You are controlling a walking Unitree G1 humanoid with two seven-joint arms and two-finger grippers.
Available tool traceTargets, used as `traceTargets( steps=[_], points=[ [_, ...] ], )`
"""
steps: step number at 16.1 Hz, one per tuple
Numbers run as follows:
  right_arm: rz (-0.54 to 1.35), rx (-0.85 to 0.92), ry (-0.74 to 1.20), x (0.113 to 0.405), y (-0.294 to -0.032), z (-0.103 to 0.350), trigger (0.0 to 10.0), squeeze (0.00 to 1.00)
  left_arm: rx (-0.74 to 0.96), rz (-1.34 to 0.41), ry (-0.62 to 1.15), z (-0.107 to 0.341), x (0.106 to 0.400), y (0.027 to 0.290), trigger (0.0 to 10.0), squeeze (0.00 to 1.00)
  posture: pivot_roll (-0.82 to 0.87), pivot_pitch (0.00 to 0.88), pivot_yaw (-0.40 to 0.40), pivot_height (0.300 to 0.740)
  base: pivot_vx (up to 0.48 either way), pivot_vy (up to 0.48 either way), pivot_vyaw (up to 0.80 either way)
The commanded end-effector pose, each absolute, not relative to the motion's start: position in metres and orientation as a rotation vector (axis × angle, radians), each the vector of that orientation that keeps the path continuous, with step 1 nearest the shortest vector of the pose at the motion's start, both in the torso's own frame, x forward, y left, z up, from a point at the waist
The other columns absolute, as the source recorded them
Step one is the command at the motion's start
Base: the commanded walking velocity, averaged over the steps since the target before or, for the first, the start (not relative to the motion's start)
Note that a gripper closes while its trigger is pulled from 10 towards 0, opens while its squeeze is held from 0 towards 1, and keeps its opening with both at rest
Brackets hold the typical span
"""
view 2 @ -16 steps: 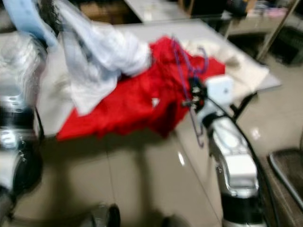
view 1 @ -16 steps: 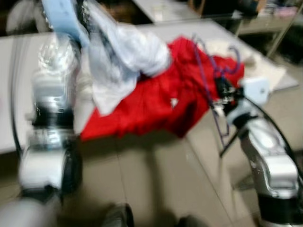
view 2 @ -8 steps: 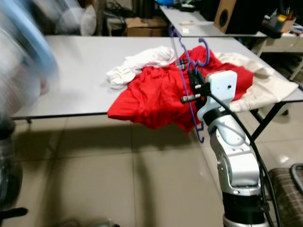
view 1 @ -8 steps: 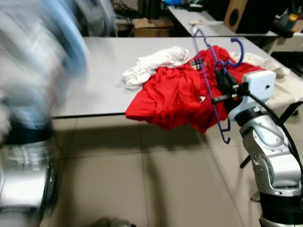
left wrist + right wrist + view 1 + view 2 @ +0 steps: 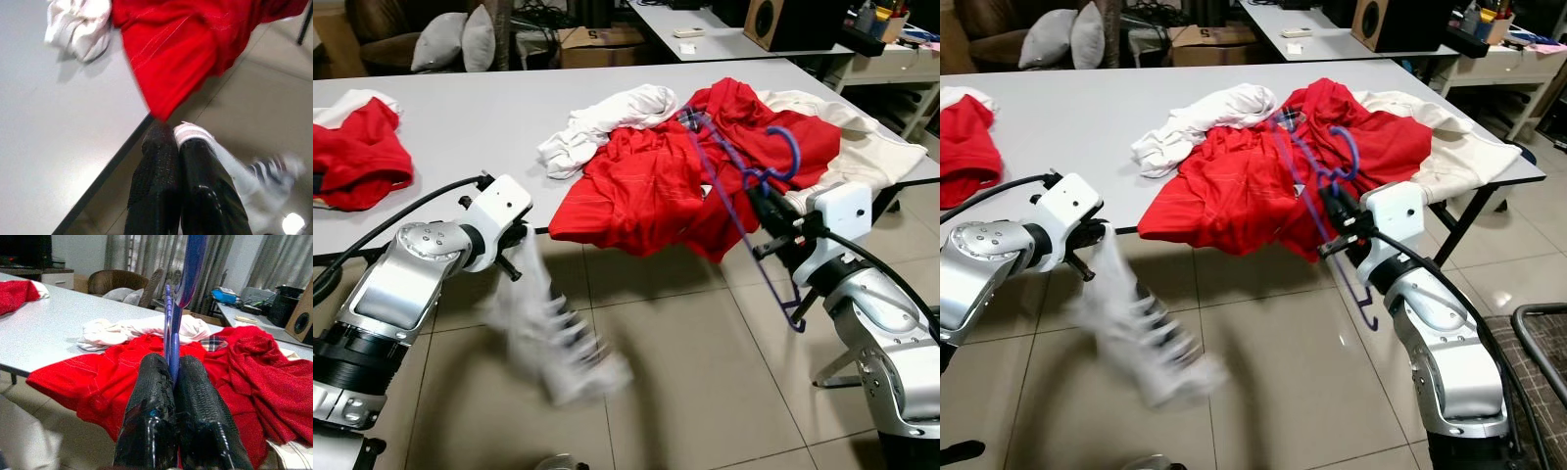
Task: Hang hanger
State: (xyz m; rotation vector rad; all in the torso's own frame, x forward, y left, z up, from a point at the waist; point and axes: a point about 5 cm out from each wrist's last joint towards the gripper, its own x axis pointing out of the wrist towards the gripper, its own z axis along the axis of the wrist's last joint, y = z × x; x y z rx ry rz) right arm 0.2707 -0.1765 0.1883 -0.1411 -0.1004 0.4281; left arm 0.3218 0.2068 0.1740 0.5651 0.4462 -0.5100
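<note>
Purple plastic up front: the hanger (image 5: 744, 186) is pinched in the right pincer (image 5: 766, 208), fingers clenched flat on one of its thin bars, as the right wrist view shows with the bar running up between the two black pads. The hook curls up above the grip and the lower bar trails down past the desk (image 5: 460, 117) edge toward the floor, so the hanger rides tilted in the air, in front of the heap of red garments (image 5: 646, 181) rather than lying on them. That grip on a bar looks chosen to leave the hook free for catching on something; no rail is visible here, so where it goes I can't say.

Right arm is bent at the elbow, forearm angled up and inward, the white wrist block just by the desk's near edge.

Over on the other side, the left pincer (image 5: 1087, 250) is clamped on a pale striped garment (image 5: 553, 338), which hangs down blurred toward the tiled floor. The left wrist view has the white cloth squeezed between the closed fingers (image 5: 205, 166). That arm reaches forward to the desk's near edge, wrist turned so the cloth drapes clear.

White clothing (image 5: 607, 122) sits bunched behind the red pile, another red garment (image 5: 357, 157) lies at the far left end.
</note>
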Motion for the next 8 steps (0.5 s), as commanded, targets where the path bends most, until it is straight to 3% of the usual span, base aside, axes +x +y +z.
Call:
traceTargets(
  steps=[1, 4, 5, 8],
  points=[
    [0.473, -0.148, -0.098, 0.267, -0.173, 0.191, 10.0, 0.0, 0.572, -0.52, 0.424, 0.18, 0.322, 0.204, 0.0, 0.0, -0.04, 0.0, 0.008, 0.74, 0.0, 0.0, 0.0],
    [0.638, -0.165, -0.003, 0.247, -0.172, 0.183, 10.0, 0.0, 0.431, -0.554, 0.405, 0.168, 0.322, 0.182, 0.0, 0.0, -0.04, 0.0, 0.017, 0.74, 0.0, 0.0, 0.0],
    [0.717, -0.176, 0.059, 0.236, -0.175, 0.178, 10.0, 0.0, 0.264, -0.526, 0.376, 0.167, 0.329, 0.172, 0.0, 0.0, -0.05, 0.0, 0.031, 0.74, 0.0, 0.0, 0.0],
    [0.802, -0.223, 0.158, 0.219, -0.184, 0.172, 10.0, 0.0, 0.126, -0.426, 0.376, 0.161, 0.339, 0.164, 0.0, 0.0, -0.08, 0.0, 0.053, 0.74, 0.0, 0.0, 0.0]
  ],
)
